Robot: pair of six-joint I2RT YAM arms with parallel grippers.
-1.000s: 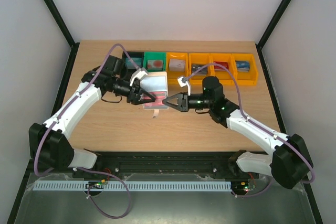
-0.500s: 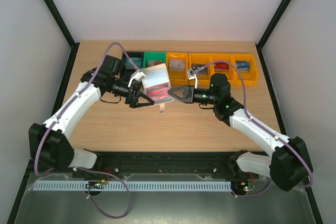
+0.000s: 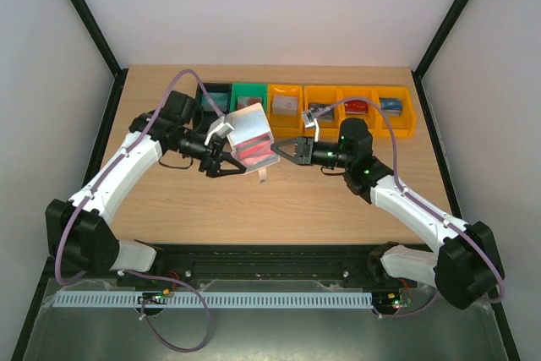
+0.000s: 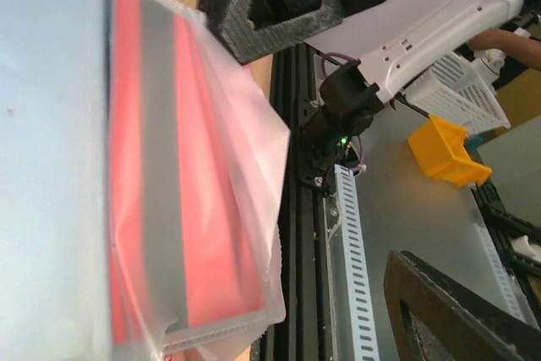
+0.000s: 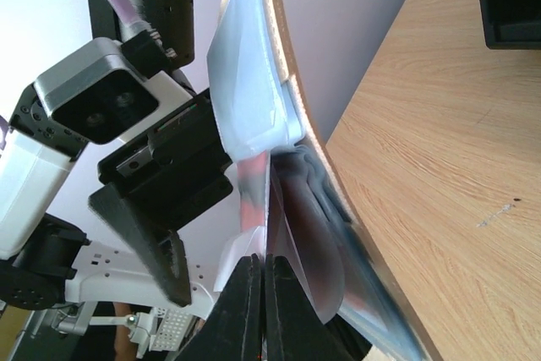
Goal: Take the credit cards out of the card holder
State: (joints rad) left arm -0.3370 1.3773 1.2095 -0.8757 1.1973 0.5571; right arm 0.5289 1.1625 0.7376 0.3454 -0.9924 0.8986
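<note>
The card holder, white outside, hangs tilted above the table between my two grippers. A red card with a grey stripe sits inside its see-through sleeve; it also shows in the top view. My left gripper is at the holder's left edge. Its one visible finger stands well clear of the sleeve; the other is hidden behind the holder. My right gripper is shut on the thin lower edge of a sleeve panel, with the red card just above its tips.
A row of bins runs along the table's far side: black, green and several orange ones, each with a card in it. Bare wood lies in front. Black frame posts stand at both sides.
The holder has tilted. My right gripper stayed shut on its right edge. My left gripper shifted slightly toward the table's near side.
</note>
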